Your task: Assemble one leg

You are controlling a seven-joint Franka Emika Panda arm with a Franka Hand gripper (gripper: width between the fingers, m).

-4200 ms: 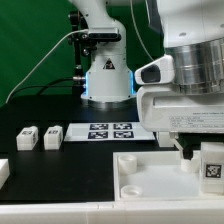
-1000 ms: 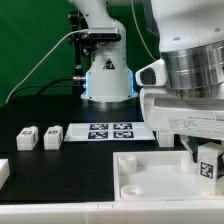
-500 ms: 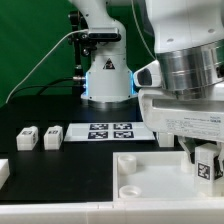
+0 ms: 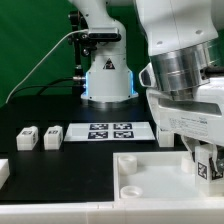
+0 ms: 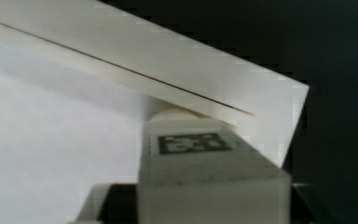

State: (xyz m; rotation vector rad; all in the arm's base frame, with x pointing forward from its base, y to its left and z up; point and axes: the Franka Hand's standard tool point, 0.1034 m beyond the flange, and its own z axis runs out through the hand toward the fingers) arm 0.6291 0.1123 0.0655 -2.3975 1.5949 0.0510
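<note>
My gripper (image 4: 205, 160) is shut on a leg (image 4: 208, 166), a small white block with a black-and-white marker, held at the exterior view's right over the large white square piece (image 4: 150, 178) with recessed corners. In the wrist view the leg (image 5: 206, 165) fills the middle, its marked end against the square piece's edge (image 5: 194, 90). The dark fingers (image 5: 115, 200) press its sides. Two more legs (image 4: 27, 138) (image 4: 52, 136) lie on the table at the exterior view's left.
The marker board (image 4: 110, 131) lies flat mid-table behind the square piece. The arm's white base (image 4: 106, 72) stands at the back. Another white part (image 4: 4, 172) shows at the left edge. A cable runs across the green backdrop.
The wrist has turned while holding the leg; the leg's marker has shifted slightly to the exterior view's left. The two loose legs and the square piece have not moved.
</note>
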